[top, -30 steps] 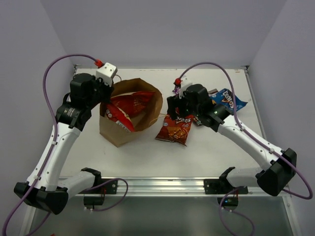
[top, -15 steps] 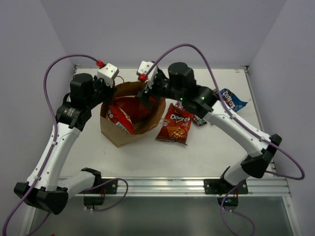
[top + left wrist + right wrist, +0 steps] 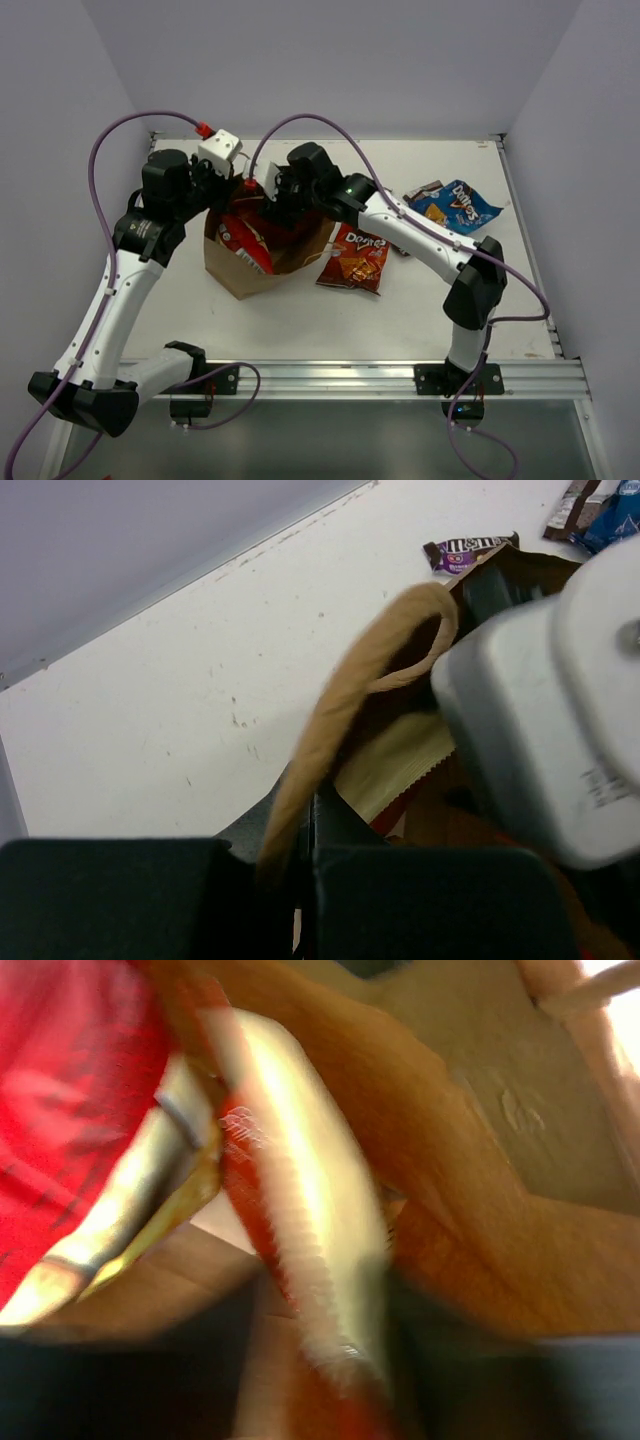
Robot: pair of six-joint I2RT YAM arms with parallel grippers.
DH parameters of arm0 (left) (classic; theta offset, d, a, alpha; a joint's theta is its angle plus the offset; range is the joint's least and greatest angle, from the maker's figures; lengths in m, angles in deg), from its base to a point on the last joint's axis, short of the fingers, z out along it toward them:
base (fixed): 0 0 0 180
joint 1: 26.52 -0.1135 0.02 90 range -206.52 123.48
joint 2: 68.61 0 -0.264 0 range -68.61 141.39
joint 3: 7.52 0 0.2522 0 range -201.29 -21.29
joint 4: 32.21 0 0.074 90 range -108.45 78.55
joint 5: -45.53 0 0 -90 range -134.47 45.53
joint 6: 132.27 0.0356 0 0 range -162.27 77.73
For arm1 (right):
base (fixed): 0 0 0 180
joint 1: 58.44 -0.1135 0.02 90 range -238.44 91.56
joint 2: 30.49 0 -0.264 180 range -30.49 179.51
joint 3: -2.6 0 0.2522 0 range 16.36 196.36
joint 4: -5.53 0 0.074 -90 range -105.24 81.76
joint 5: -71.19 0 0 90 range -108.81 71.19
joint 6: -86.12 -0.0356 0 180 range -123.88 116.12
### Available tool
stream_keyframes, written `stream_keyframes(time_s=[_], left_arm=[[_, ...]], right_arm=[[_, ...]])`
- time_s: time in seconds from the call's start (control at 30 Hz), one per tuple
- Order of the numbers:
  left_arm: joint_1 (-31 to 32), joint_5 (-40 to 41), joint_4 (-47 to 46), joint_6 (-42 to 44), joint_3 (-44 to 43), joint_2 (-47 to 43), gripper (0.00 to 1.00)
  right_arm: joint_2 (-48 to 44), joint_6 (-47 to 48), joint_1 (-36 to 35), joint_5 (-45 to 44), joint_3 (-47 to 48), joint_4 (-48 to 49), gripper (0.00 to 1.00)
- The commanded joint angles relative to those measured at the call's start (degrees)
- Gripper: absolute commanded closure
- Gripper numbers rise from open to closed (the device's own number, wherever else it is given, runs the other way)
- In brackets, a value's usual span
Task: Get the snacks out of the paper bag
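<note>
The brown paper bag [image 3: 240, 275] stands left of centre, mouth up. My left gripper [image 3: 218, 188] is at its back-left rim, shut on the twisted paper handle [image 3: 340, 690] that runs between its fingers [image 3: 250, 870]. My right gripper [image 3: 268, 205] reaches down into the bag's mouth. The right wrist view is blurred; there the right gripper [image 3: 330, 1360] has the pale crimped edge [image 3: 300, 1210] of a red chip bag [image 3: 60, 1110] between its dark fingers. Red packets [image 3: 245, 238] show inside the bag.
A red Doritos bag [image 3: 355, 258] lies on the table right of the paper bag. A blue Doritos bag [image 3: 455, 205] and a dark candy bar [image 3: 420, 190] lie at the back right. An M&M's packet [image 3: 470, 552] lies to the right of the bag.
My right arm swung left from the red Doritos bag on the table and reached into the paper bag's mouth, its jaws narrowing onto a packet edge. The left arm stayed put.
</note>
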Motion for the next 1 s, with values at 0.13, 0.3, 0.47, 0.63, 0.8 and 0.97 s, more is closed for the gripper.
stream_keyframes(time_s=[0.13,0.3,0.47,0.63,0.8,0.97], left_arm=[[0.4,1.61,-3.2,-0.69,0.28,-2.6,1.0],[0.4,7.68,-2.85,-2.27,0.37,-1.2,1.0],[0.4,9.09,-2.59,-2.71,-0.59,-0.58,1.0],[0.4,10.59,-1.54,-2.98,-1.3,0.12,1.0],[0.4,15.5,-0.48,-3.59,-0.86,0.91,1.0],[0.4,18.41,0.4,-5.43,-0.77,2.23,1.0]], right_arm=[[-1.21,0.05,-0.52,-0.25,5.78,-0.95,1.0],[-10.0,-1.35,-2.18,2.65,5.61,-1.22,1.0],[-20.1,-4.51,-2.27,6.34,4.29,0.89,1.0],[-26.88,-7.33,-2.19,8.98,4.47,3.69,1.0],[-32.95,-10.32,-1.57,-0.48,6.47,7.83,1.0],[-32.61,-14.87,6.13,-9.99,13.16,8.36,1.0]])
